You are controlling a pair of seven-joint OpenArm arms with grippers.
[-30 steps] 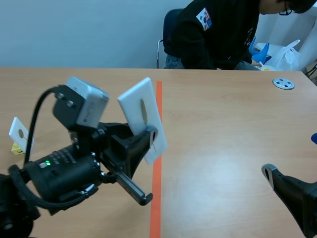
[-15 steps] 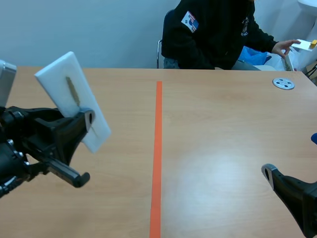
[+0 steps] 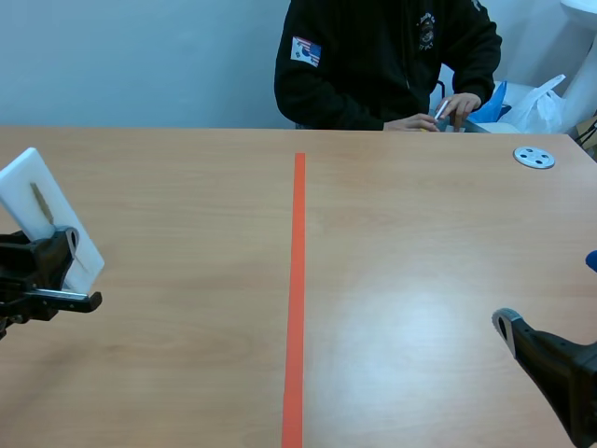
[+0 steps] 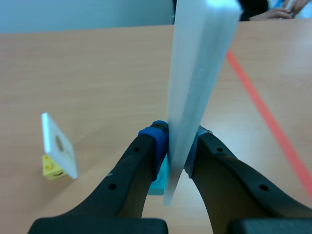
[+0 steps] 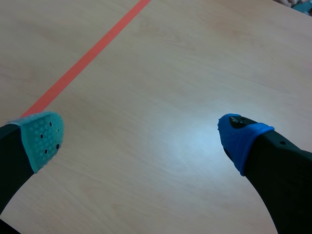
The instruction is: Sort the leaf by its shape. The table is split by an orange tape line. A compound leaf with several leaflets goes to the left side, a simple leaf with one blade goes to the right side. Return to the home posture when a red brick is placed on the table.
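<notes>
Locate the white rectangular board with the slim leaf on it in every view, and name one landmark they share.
Scene view: white rectangular board at the far left, tilted, held off the table.
Left wrist view: the board edge-on, upright, clamped in the left pincer.
Right wrist view: not in it.
Shared landmark: the orange tape line, in all three views.

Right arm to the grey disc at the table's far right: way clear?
Probably yes. The right arm has its jaws open and empty, and only bare table lies between it and the grey disc. Reach itself is uncertain.
</notes>
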